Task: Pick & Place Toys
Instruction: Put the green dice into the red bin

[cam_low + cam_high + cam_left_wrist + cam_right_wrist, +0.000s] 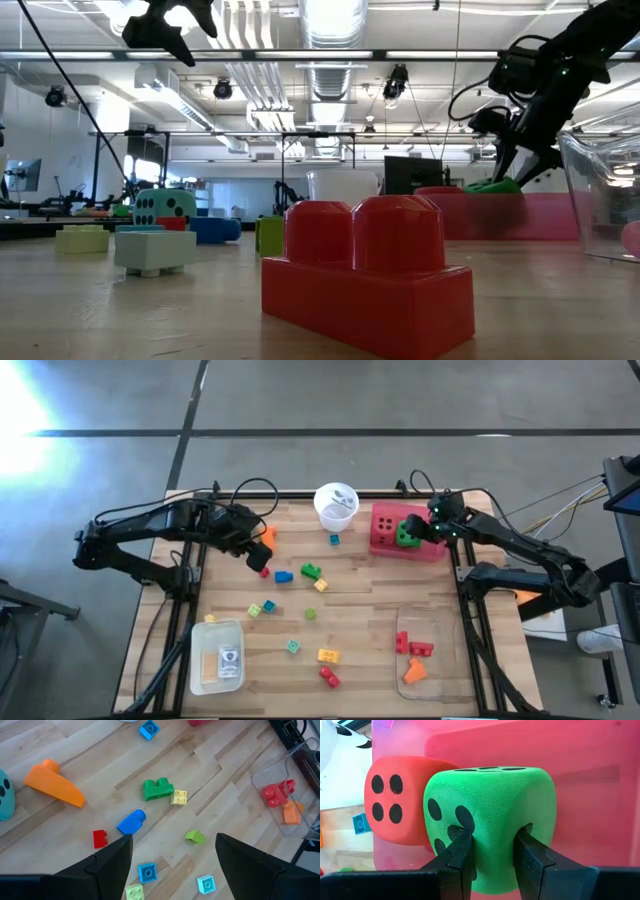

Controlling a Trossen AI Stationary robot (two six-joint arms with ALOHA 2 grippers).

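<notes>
The right claw [492, 852] is clamped on the green die [490, 820], its two fingers [457, 855] pressing visibly into the soft front face. In the high view this claw [420, 532] holds the green die [408, 532] over the pink tray [435, 552] at the far right of the bench [360, 610], with the red die [385, 525] just beside it on the side toward the white cup [336, 505]. The right wrist view shows the red die [395, 800] touching or nearly touching the green one, with the tray's pink wall behind both. The governing relation is therefore vertical: the tray floor lies directly below the held die, and the low view suggests the die sits at about the height of the tray rim, although actual contact with the floor cannot be determined. The coming move is judged to be a release in place, with no sideways travel needed. The left claw [172, 865] hangs with its fingers apart and empty above the loose bricks at the bench centre; the blue brick [131, 821] and the small red brick [100, 838] lie nearest ahead of it, the green brick [157, 789] slightly farther. These remaining toys are nearer the left arm.
</notes>
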